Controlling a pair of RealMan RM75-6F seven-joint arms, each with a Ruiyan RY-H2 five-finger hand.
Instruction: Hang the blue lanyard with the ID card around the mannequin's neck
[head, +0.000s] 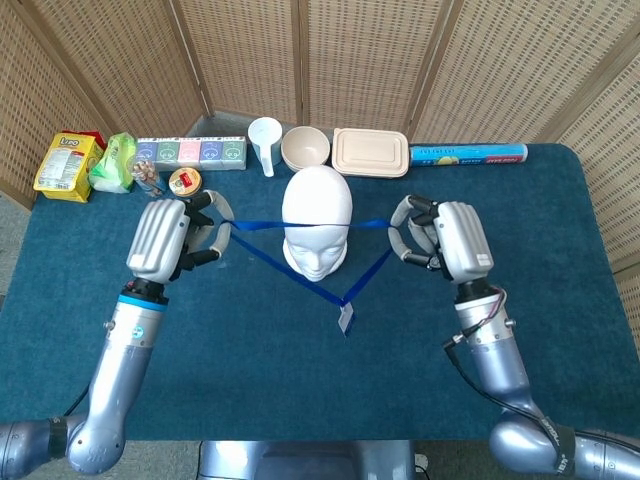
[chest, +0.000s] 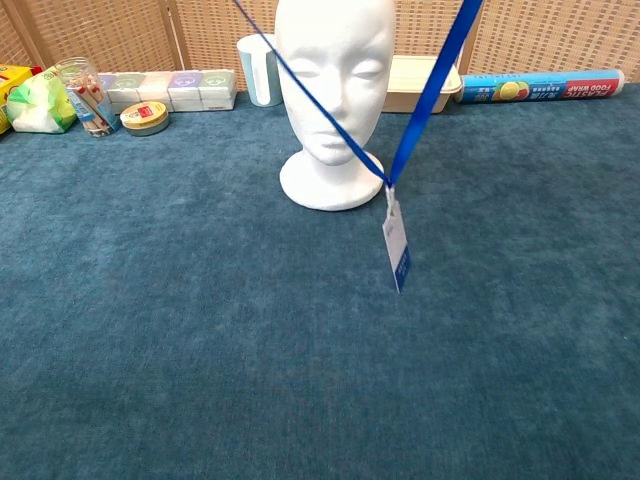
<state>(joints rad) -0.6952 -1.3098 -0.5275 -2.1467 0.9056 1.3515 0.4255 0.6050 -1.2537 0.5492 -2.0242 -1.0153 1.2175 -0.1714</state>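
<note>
Dark teal carpet-like cloth covers the table, woven wicker screens behind it. Along the back edge: yellow snack bag, green packet, row of small pastel boxes, round tin, white measuring cup, beige bowl, beige lidded container, blue food-wrap roll. Left hand raised beside the mannequin head, fingers curled in, pinching the blue lanyard at its left end. Right hand mirrors it on the other side, fingers curled on the lanyard's right end. Strap is pulled taut between the two hands; in the head view its top span crosses the white foam head about mid-crown, not down at the neck, and the two lower runs meet in a V in front of the face. ID card hangs from the V's tip, clear of the cloth, turned nearly edge-on in the chest view. Head is smooth matte white, on a round base. Strap is flat ribbon. Neither hand shows in the chest view.
</note>
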